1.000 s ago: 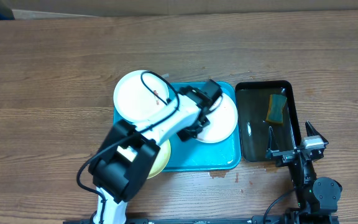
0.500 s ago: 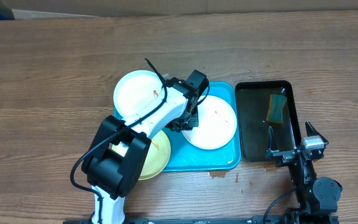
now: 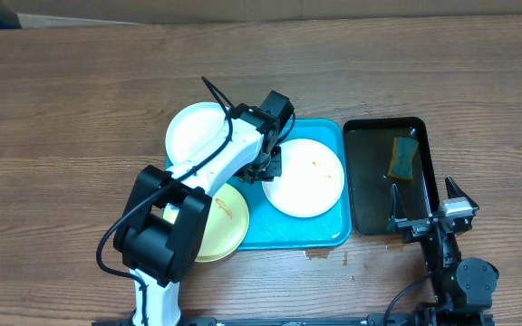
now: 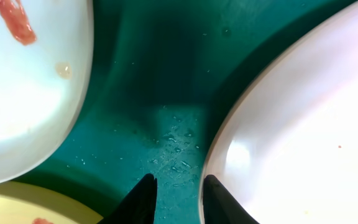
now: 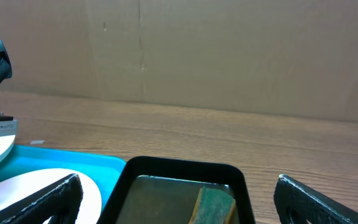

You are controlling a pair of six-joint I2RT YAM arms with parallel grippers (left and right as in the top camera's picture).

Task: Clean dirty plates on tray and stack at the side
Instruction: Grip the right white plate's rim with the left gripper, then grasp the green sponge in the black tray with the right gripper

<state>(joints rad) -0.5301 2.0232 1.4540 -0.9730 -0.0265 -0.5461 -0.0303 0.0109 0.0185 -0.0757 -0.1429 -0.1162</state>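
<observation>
Plates [image 3: 304, 177] with orange smears crowd turquoise tray [image 3: 333, 237].

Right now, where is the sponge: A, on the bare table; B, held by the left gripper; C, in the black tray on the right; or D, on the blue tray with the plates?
C: the sponge lies inside the black tray, with no gripper touching it.
</observation>
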